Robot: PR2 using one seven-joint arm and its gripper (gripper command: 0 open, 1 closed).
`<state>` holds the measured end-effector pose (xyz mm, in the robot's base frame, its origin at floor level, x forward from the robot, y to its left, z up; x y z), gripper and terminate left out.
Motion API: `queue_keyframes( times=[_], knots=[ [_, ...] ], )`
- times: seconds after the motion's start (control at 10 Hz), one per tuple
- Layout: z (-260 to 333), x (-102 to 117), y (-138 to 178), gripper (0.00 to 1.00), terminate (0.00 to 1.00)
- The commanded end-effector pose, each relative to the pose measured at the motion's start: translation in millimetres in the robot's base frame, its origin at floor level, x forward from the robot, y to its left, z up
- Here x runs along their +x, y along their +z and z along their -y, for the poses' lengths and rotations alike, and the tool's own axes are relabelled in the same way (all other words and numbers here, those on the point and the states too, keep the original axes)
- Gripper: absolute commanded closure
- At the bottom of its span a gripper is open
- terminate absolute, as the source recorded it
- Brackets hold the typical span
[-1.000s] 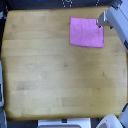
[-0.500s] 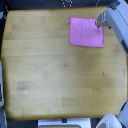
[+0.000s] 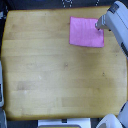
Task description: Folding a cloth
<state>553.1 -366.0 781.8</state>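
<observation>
The pink-magenta cloth (image 3: 86,32) lies flat on the wooden tabletop (image 3: 55,70), near the far edge on the exterior view's right. It looks roughly square and unfolded. My gripper (image 3: 100,25) reaches in from the exterior view's right and sits at the cloth's upper right corner, touching or just over it. The fingertips are too small and blurred to show whether they are open or shut.
The grey-white arm (image 3: 118,20) runs along the table's right edge. Dark floor borders the table at the top. White and grey robot parts (image 3: 107,121) show at the bottom and left edges of the view.
</observation>
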Motion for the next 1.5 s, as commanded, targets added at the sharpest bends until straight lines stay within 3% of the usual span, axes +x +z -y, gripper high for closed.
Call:
queue_keyframes(
  times=[0.0,0.7,0.8,1.4],
  knots=[
    [-4.7,0.1,-33.0,0.0,0.0],
    [14.6,-8.8,-56.9,0.0,0.0],
    [13.3,-9.1,-56.5,1.0,0.0],
    [-6.4,-6.1,-60.6,1.0,0.0]
  ],
)
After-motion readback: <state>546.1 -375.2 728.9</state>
